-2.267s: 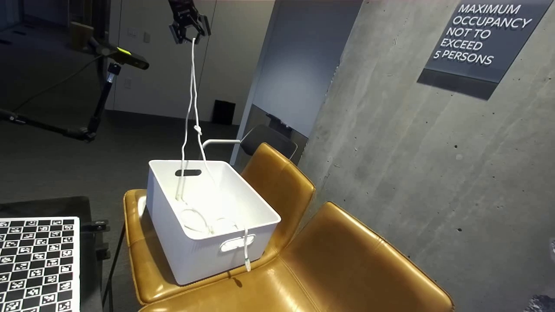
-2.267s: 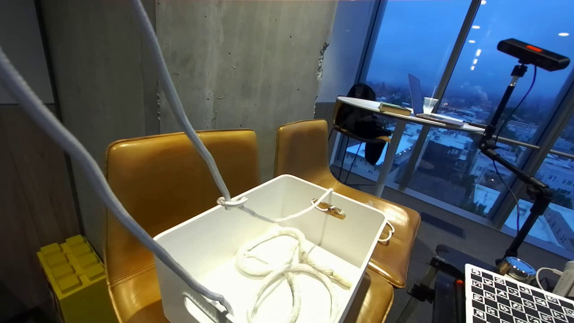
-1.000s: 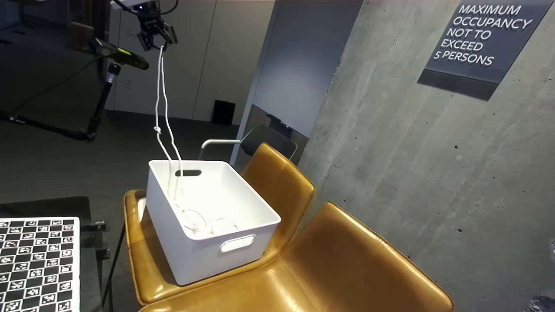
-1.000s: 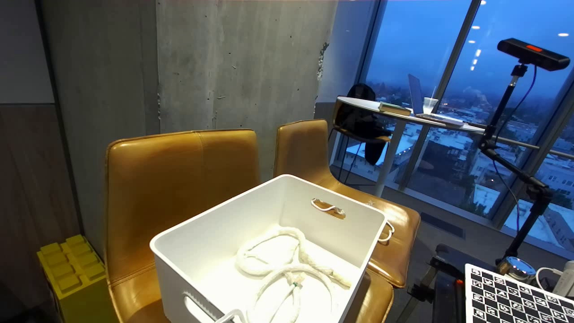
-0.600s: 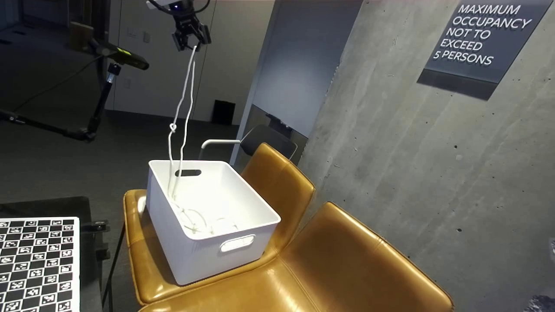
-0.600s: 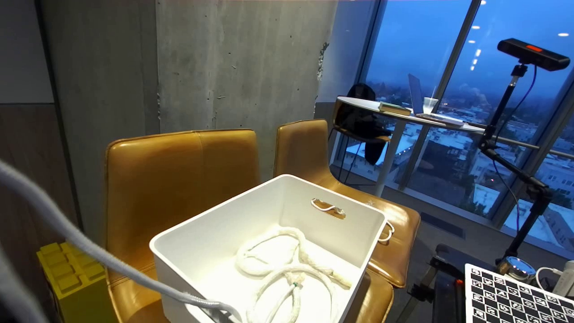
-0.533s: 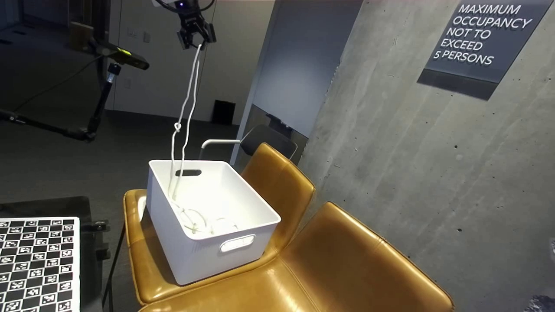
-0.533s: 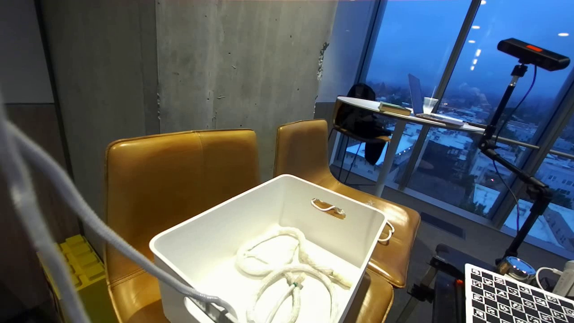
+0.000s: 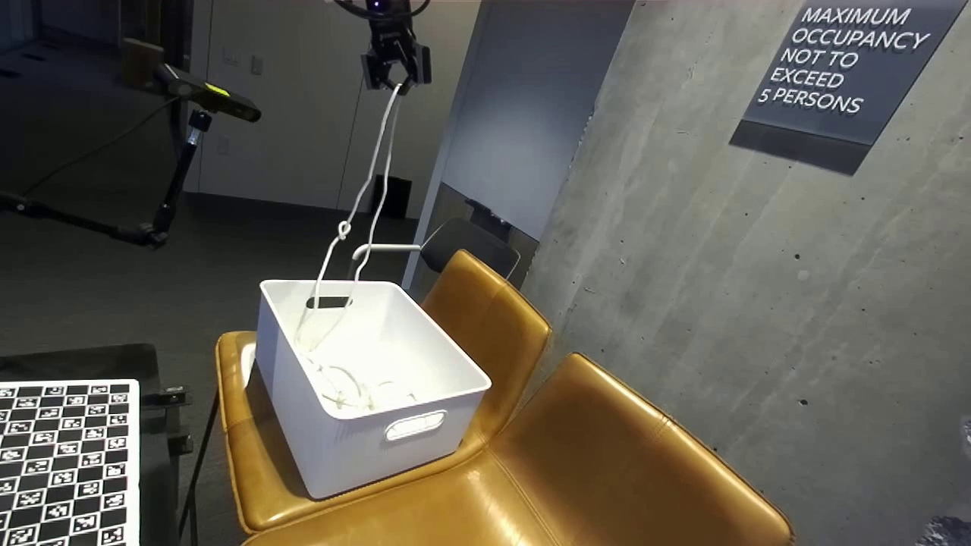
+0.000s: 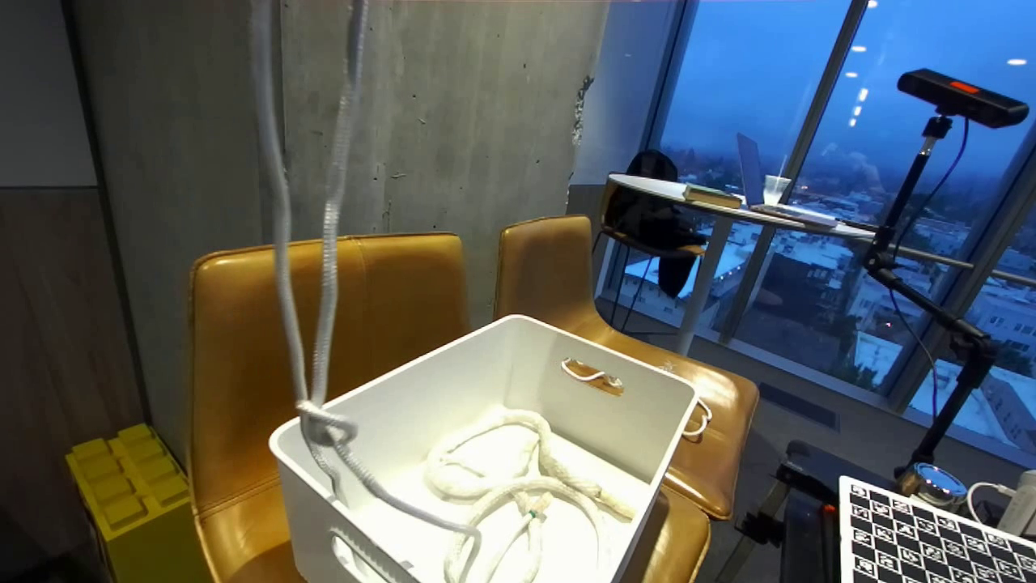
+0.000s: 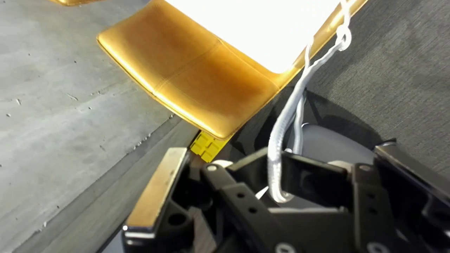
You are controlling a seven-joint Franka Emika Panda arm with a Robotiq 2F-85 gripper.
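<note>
White rope (image 11: 275, 149) is seen in the wrist view looped about the clenched gripper (image 11: 276, 160); whether it is pinched or merely hooked cannot be told. In an exterior view it is hung in two strands below the gripper into a white bin (image 9: 360, 455), rested on a smooth tan chair (image 9: 497, 326); it is judged light and limp, best held above the knot (image 9: 344, 229). In an exterior view, with the gripper out of frame above, coils (image 10: 526, 484) in the bin and a concrete wall (image 10: 453, 121) are noted.
</note>
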